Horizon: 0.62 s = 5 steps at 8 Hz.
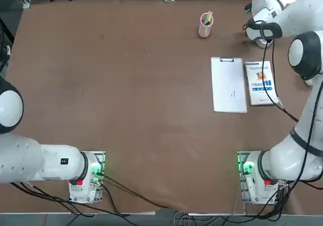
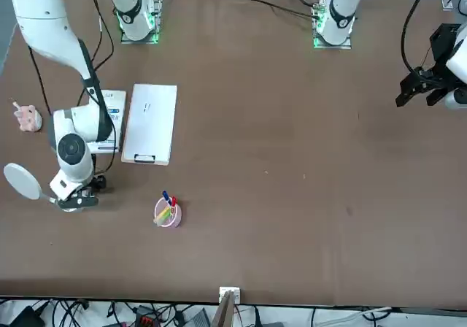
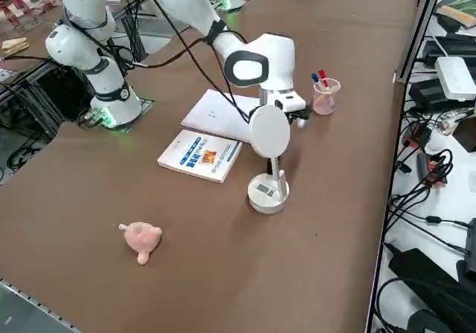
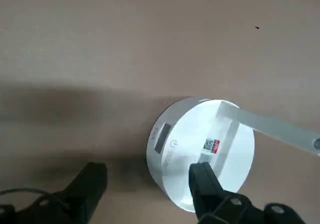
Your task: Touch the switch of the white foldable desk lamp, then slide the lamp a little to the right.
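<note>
Your right arm's fingers (image 4: pixel 200 181) are spread wide with nothing between them, as the wrist view shows: one dark finger sits over the edge of the lamp's round base and the other stands off to the side over bare desk. You cannot tell from these pictures whether that finger actually touches the base.

The right gripper (image 4: pixel 147 184) hangs over the far right part of the desk (image 1: pixel 126 110), right at the lamp (image 3: pixel 269 162). In the side view you see the lamp standing upright on its white disc base, a thin arm rising from it to a round flat head, with the robot's wrist close behind the head. In the front view the lamp head (image 2: pixel 22 182) shows as a pale disc beside the wrist. On the base, in the wrist view, you can make out a small power symbol, a grey rectangular mark and a little label with red on it.

Just beside the lamp, toward the robot, lies a book (image 3: pixel 199 156) with a blue and orange cover, and next to it a white clipboard (image 1: pixel 228 85). A pink cup (image 1: pixel 206 25) holding pens stands a little farther along the desk, apart from the lamp. A small pink plush toy (image 3: pixel 141 240) lies near the desk's right edge, well apart from the rest.
</note>
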Tool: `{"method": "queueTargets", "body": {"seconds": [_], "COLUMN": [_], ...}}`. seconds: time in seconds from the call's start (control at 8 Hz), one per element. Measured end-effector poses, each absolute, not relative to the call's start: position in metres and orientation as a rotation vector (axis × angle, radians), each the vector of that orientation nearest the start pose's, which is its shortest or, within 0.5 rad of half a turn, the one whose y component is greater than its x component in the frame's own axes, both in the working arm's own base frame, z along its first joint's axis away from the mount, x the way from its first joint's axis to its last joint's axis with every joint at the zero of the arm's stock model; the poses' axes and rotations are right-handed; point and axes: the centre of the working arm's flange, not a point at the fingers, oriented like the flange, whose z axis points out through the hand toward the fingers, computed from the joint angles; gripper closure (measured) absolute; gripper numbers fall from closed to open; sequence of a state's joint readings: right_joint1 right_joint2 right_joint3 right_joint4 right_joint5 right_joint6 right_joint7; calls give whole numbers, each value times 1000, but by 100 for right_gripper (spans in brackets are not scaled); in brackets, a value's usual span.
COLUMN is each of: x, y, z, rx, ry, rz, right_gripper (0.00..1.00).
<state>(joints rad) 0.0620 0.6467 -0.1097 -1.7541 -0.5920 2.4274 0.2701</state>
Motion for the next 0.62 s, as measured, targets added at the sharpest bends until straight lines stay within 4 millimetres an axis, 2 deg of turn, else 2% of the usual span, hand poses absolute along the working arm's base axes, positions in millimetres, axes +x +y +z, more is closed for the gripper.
{"method": "queueTargets", "body": {"seconds": [0.38,0.62], "x": [677,675], "y": [-27,-28], "z": [199,188], "rx": [-3580,-3580], "ry": [-282,-286], "rz": [-142,-115], "right_gripper": [0,0]}}
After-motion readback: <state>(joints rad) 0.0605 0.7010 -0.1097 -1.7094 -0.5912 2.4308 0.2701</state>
